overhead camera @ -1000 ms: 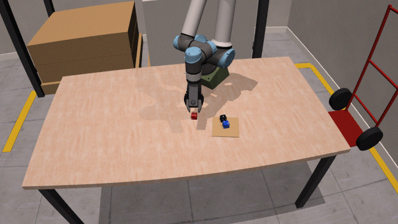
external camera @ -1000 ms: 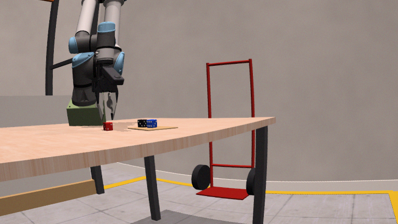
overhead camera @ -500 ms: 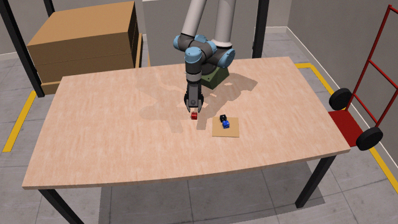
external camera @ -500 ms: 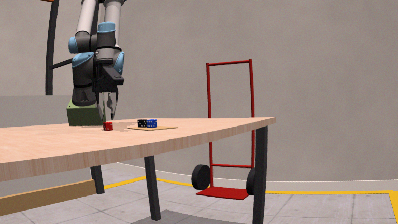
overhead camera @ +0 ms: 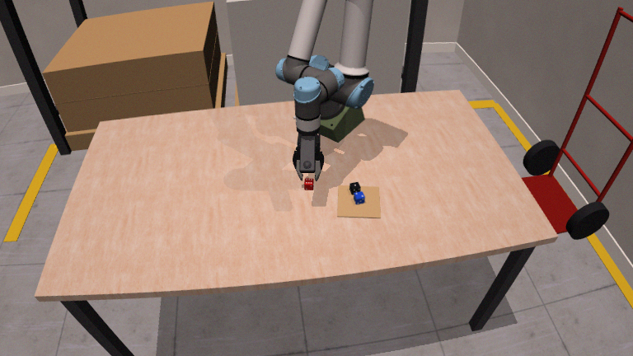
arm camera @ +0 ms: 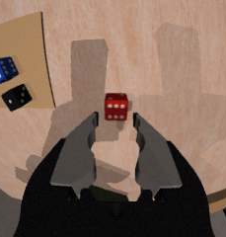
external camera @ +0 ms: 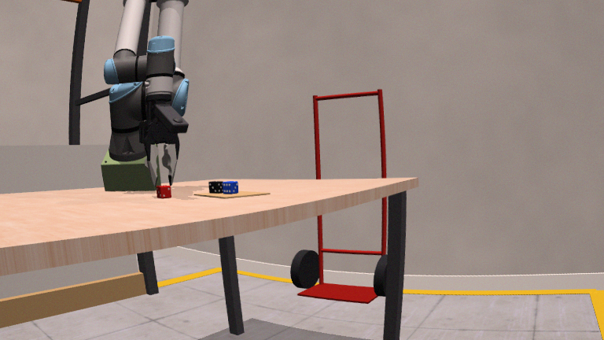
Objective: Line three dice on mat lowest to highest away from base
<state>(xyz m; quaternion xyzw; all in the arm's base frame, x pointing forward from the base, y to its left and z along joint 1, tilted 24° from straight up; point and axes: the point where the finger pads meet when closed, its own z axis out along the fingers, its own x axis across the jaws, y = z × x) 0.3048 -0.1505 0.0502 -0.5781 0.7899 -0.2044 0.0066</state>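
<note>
A red die (overhead camera: 308,185) (external camera: 163,191) (arm camera: 115,107) sits flat on the bare table, left of the tan mat (overhead camera: 359,211) (external camera: 249,194) (arm camera: 24,49). A black die (overhead camera: 354,187) (external camera: 215,186) (arm camera: 16,97) and a blue die (overhead camera: 358,198) (external camera: 230,186) (arm camera: 5,69) sit close together on the mat's near-base end, the black one nearer the robot's base. My gripper (overhead camera: 308,175) (external camera: 163,181) (arm camera: 115,113) points straight down just above the red die. Its fingers are partly open with nothing between them, and the tips stand a little wider than the die.
The robot's green base (overhead camera: 343,124) stands at the table's back edge. A large cardboard box (overhead camera: 135,63) sits behind the table at the left. A red hand truck (overhead camera: 548,198) (external camera: 317,162) stands off the table's right end.
</note>
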